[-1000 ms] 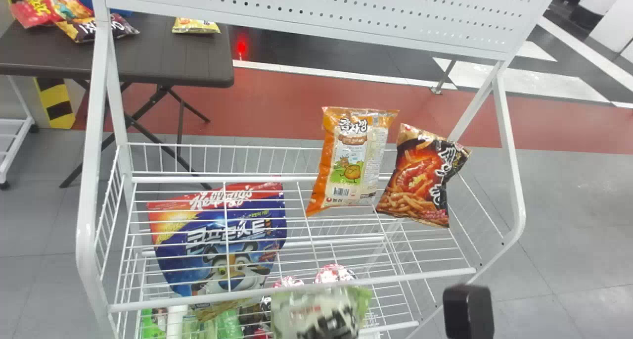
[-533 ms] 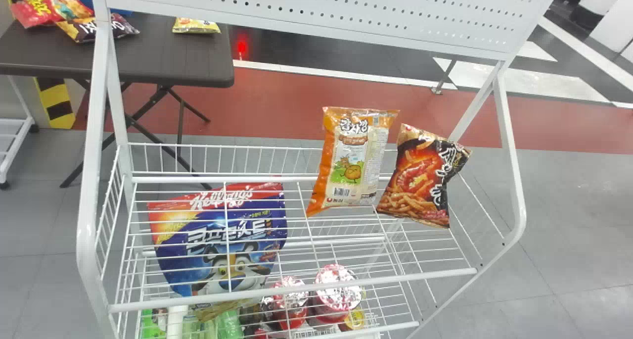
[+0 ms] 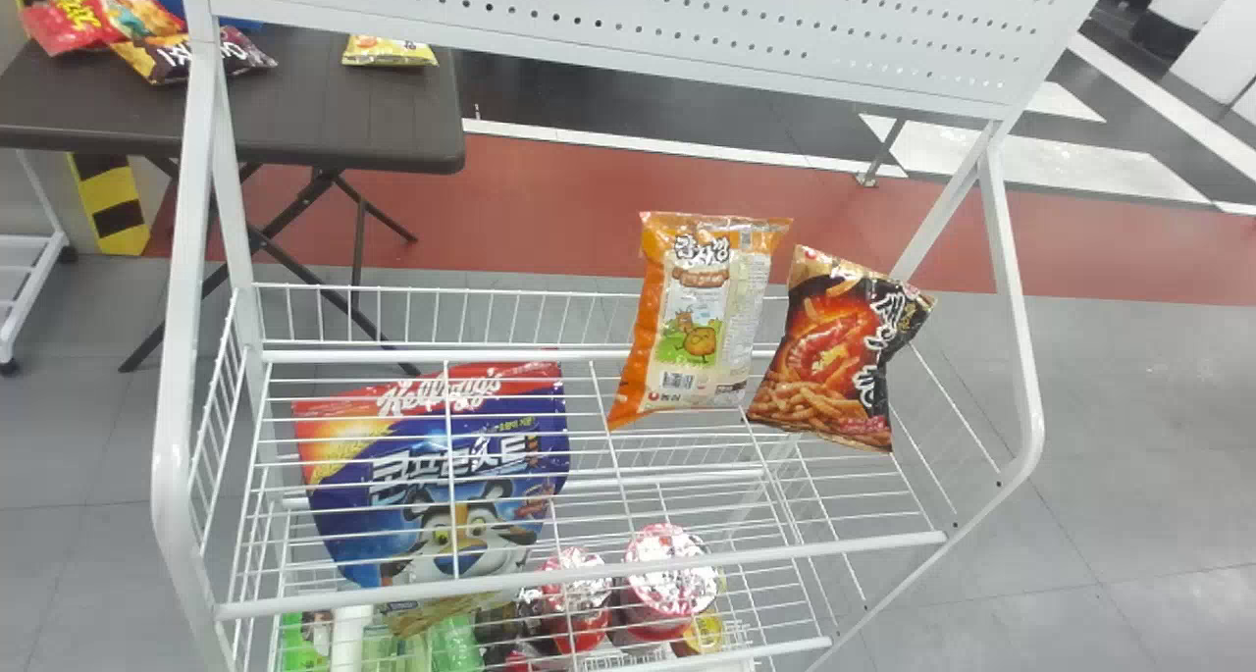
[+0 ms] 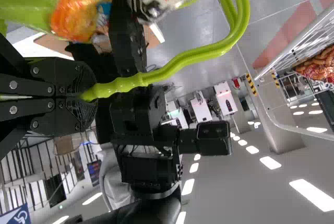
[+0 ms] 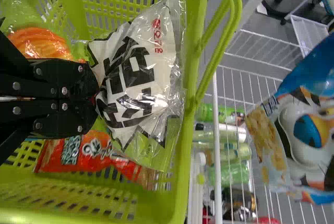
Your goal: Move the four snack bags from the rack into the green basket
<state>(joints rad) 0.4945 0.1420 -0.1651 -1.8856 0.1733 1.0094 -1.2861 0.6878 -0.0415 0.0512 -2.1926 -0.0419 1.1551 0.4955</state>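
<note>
Snack bag: your white, black and green one (image 5: 138, 85) has gone from the rack's near edge, where it was a second ago, to over the basket's opening; the carry looks nearly done, lowering and letting go probably next
Right gripper (image 5: 95, 96): clenched on one end of that bag, the rest puffing out ahead of the fingertips; you can't judge how far it has to drop
Film: clear, crinkled and glossy, a flat seal at the far end that could snag the rim
Basket: green basket (image 5: 197, 41) beneath your right gripper, stiff slotted plastic
Bags inside: orange-red bag (image 5: 88, 153) and green-and-orange bag (image 5: 39, 44) on either side of that gripper, likely a soft landing
Left gripper (image 4: 86, 96): closed on the ribbed, bent green handle (image 4: 177, 65), steadying the basket for you
Rack (image 3: 785, 551): thin white wire beyond the basket from your right gripper, bearing a pillowy cream-and-orange bag (image 3: 697, 314), a creased dark bag (image 3: 829, 358) and a broad blue cereal bag (image 3: 422, 471)
</note>
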